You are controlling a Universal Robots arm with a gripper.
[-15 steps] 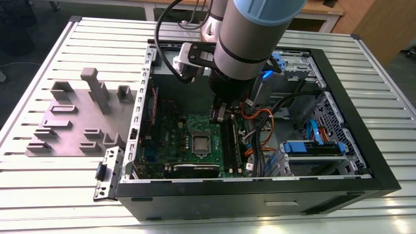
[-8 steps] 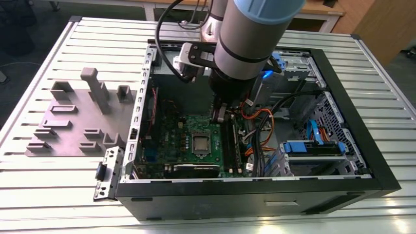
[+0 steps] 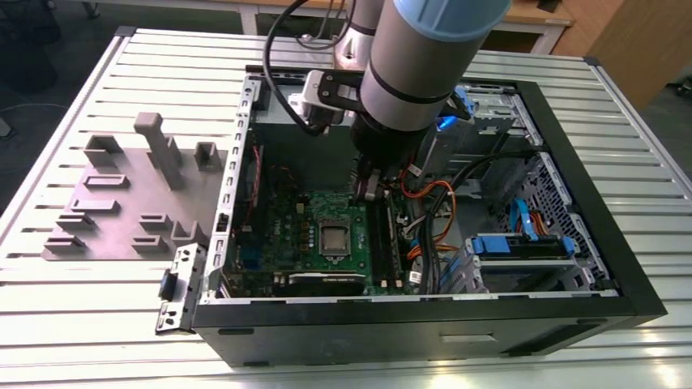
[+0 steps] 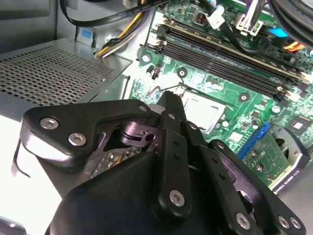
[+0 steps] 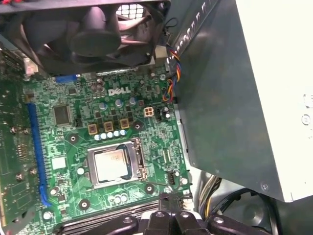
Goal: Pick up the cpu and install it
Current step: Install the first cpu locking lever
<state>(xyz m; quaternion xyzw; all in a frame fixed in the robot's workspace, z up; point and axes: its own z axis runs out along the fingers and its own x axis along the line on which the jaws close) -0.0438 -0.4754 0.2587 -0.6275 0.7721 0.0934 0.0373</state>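
Note:
The cpu (image 5: pixel 111 164) is a flat silvery square lying in the socket of the green motherboard (image 5: pixel 73 142), with the socket's metal frame around it. It also shows in the exterior view as the cpu (image 3: pixel 333 237) mid-board, and in the second wrist view as the cpu (image 4: pixel 203 110) just beyond the gripper. My gripper (image 5: pixel 172 198) hangs inside the open computer case above the board, off to the side of the socket by the memory slots. Its black fingers (image 4: pixel 168 100) are shut together with nothing between them. In the exterior view the gripper (image 3: pixel 368 193) is partly hidden by the arm.
The black case (image 3: pixel 605 304) lies open on a slatted metal table (image 3: pixel 65 324). A grey fixture (image 3: pixel 130 203) stands at the exterior view's left. A fan (image 5: pixel 98 34), the grey power supply (image 5: pixel 234 98), memory slots (image 4: pixel 230 58), orange and black cables (image 3: pixel 433 211) and blue drive brackets (image 3: pixel 519 245) crowd the board.

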